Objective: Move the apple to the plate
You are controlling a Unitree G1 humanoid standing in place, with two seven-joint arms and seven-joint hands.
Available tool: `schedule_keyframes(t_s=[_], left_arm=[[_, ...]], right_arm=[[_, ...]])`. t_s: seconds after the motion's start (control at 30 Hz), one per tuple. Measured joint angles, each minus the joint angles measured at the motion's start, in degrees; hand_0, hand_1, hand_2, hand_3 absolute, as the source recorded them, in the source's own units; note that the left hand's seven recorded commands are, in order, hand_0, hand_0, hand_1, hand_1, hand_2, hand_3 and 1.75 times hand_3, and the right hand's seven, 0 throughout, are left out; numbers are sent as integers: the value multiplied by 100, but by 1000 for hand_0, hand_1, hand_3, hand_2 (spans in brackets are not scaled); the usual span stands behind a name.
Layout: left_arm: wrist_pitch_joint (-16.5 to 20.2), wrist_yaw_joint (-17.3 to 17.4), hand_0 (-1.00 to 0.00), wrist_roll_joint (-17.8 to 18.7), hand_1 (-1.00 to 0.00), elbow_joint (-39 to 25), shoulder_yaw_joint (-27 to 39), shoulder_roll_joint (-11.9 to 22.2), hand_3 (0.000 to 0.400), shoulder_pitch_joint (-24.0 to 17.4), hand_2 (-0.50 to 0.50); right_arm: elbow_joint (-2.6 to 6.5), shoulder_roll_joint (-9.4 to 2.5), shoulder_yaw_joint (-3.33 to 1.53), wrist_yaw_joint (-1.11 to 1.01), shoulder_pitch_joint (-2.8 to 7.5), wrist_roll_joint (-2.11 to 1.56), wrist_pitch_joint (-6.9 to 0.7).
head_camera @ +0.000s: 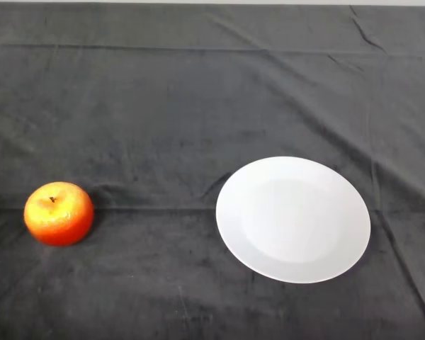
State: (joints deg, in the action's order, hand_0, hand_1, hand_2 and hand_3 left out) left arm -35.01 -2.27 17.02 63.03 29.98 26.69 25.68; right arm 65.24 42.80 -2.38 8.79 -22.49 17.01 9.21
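Observation:
A red and yellow apple (59, 213) stands upright on the dark cloth at the left of the head view, its stem pointing up. A white round plate (293, 219) lies on the cloth right of centre, with nothing on it. The apple and the plate are well apart, with bare cloth between them.
The dark cloth (198, 106) covers the whole table and has a few creases and folds, one running across at about the apple's height. The table's far edge shows as a pale strip along the top.

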Motion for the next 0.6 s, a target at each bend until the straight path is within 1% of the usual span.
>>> schedule_keyframes(t_s=[0.3,0.6], left_arm=[[2,-34,0,-16,0,0,-14,0,0,0,0],[4,-63,0,-248,0,0,-243,-1,0,0,0]], right_arm=[[0,0,0,0,0,0,0],[0,0,0,0,0,0,0]])
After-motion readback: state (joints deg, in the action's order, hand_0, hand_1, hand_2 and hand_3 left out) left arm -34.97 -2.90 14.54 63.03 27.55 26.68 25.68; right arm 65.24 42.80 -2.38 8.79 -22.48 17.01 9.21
